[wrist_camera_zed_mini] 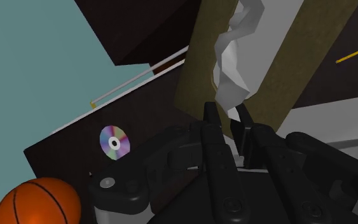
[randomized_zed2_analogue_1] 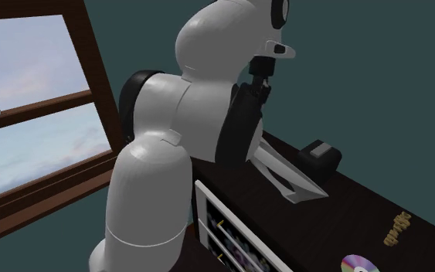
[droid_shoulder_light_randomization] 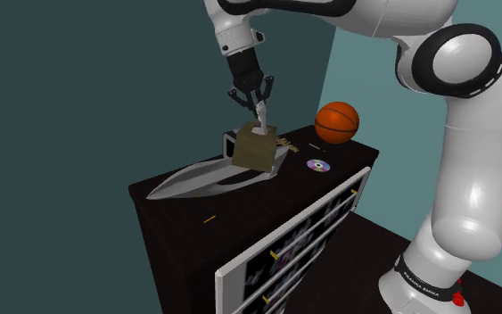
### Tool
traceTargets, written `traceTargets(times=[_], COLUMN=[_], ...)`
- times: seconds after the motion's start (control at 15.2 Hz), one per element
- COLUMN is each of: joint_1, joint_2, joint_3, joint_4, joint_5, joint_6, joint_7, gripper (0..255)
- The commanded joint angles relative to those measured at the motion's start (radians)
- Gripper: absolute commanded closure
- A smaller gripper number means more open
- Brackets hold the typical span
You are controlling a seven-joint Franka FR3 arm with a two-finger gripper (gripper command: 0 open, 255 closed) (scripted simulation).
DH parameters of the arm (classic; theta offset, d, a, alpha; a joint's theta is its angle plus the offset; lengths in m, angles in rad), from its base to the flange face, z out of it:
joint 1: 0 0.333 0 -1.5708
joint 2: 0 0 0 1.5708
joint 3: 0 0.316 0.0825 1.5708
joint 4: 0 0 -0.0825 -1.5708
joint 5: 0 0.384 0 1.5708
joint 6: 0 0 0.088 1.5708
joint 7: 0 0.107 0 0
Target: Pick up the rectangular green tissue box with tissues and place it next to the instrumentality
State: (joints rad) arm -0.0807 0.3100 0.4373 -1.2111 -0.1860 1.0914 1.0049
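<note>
An olive-brown tissue box (droid_shoulder_light_randomization: 256, 149) with a white tissue (droid_shoulder_light_randomization: 260, 128) sticking out of its top sits tilted over the handle end of a large silver knife (droid_shoulder_light_randomization: 200, 179) on a dark cabinet top (droid_shoulder_light_randomization: 240, 210). I cannot tell whether the box touches the knife. My gripper (droid_shoulder_light_randomization: 262, 114) comes down from above with its fingers pinched on the tissue. In the wrist view the gripper (wrist_camera_zed_mini: 226, 116) clasps the tissue (wrist_camera_zed_mini: 238, 57) above the box's olive top (wrist_camera_zed_mini: 199, 70). In the second exterior view the box (randomized_zed2_analogue_1: 320, 158) looks dark beside the grey knife (randomized_zed2_analogue_1: 289, 179).
An orange basketball (droid_shoulder_light_randomization: 337, 122) stands at the cabinet's far corner, and a shiny disc (droid_shoulder_light_randomization: 317, 165) lies near the box. A thin yellow stick (droid_shoulder_light_randomization: 209, 217) lies near the front edge. Small gold pieces (randomized_zed2_analogue_1: 397, 228) lie on the top. A window (randomized_zed2_analogue_1: 30, 116) is behind the arm.
</note>
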Motion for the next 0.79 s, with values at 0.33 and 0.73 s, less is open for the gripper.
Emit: traceTargets(times=[0.33,0.73], joint_1=[-0.114,-0.195], joint_2=[-0.046,-0.034], joint_3=[-0.057,-0.107], joint_4=[-0.060,-0.042], joint_5=[-0.035,-0.079], joint_6=[0.038,0.055], joint_7=[-0.177,-0.319], gripper=[255,255])
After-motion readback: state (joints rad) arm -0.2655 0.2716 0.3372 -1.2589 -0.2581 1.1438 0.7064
